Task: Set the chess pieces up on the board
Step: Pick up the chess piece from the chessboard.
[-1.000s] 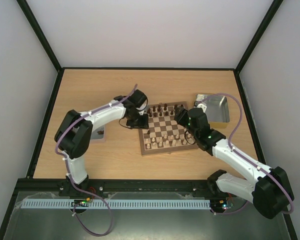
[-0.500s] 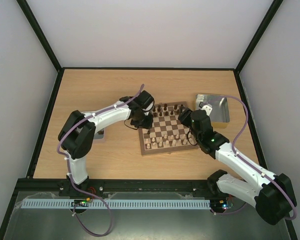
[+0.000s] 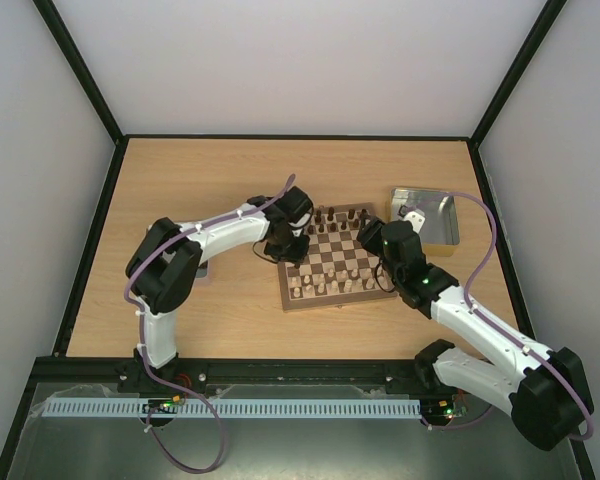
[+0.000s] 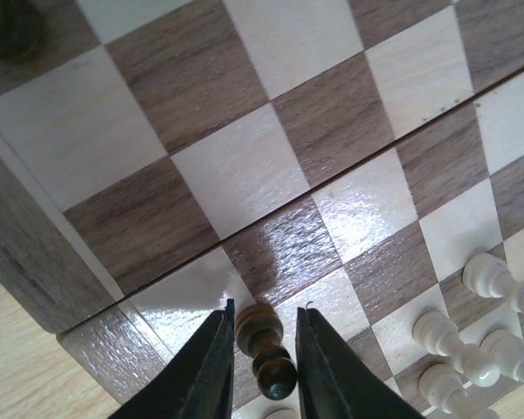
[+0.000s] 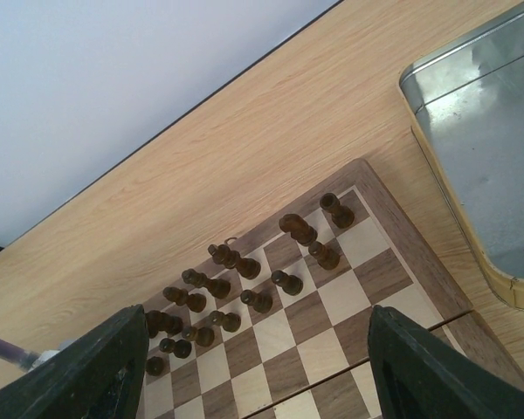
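The board [image 3: 327, 262] lies at the table's middle. Several dark chess pieces [image 3: 330, 218] stand along its far rows, also seen in the right wrist view [image 5: 244, 288]. My left gripper [image 3: 292, 248] hangs over the board's left edge. In the left wrist view it [image 4: 264, 325] is open around a dark pawn [image 4: 265, 342], close above the squares [image 4: 244, 175]. My right gripper [image 3: 369, 235] is over the board's right side. In its wrist view it [image 5: 262, 384] is wide open and empty, above the board [image 5: 384, 271].
Cream pieces [image 3: 325, 285] stand on the board's near rows, and some show in the left wrist view [image 4: 485, 284]. A metal tray [image 3: 427, 216] sits right of the board, also in the right wrist view [image 5: 480, 131]. Another tray [image 3: 196, 268] lies under the left arm.
My left gripper has moved right, from beside the board to over its left edge. My right gripper shifted slightly, then held still.
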Available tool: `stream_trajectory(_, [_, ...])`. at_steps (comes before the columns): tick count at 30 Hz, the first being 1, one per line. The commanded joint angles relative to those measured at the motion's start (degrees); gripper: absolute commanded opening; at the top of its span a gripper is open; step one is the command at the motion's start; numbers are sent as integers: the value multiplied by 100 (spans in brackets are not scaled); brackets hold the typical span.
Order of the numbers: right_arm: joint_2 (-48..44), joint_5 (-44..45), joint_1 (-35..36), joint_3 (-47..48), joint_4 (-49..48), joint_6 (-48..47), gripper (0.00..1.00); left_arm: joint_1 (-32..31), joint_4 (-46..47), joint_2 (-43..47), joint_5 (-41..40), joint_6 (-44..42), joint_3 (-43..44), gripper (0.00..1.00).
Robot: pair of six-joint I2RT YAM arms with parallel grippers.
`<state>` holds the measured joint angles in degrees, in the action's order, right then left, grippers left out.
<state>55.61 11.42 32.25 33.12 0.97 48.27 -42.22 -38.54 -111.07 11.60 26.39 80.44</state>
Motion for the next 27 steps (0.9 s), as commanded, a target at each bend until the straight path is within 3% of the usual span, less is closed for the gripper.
stream_trajectory(1, [-103,215,-17,-68,53,60,68,-39,-202,-90,-6,-3,208,20])
stream_trajectory(7, [-112,213,-17,-63,49,60,68,-66,-312,-91,-91,-11,255,14])
stream_trajectory(11, [-112,220,-17,-77,44,64,68,-117,-409,-95,-151,-51,279,26])
stream_trajectory(15, [-96,214,-17,-80,27,68,68,-170,-501,-97,-151,-116,284,29])
stream_trajectory(23, [-90,195,-17,-61,0,73,68,-208,-531,-84,-313,-83,319,11])
stream_trajectory(27, [-185,325,-17,-50,70,63,68,-232,-506,-47,-453,-72,513,9])
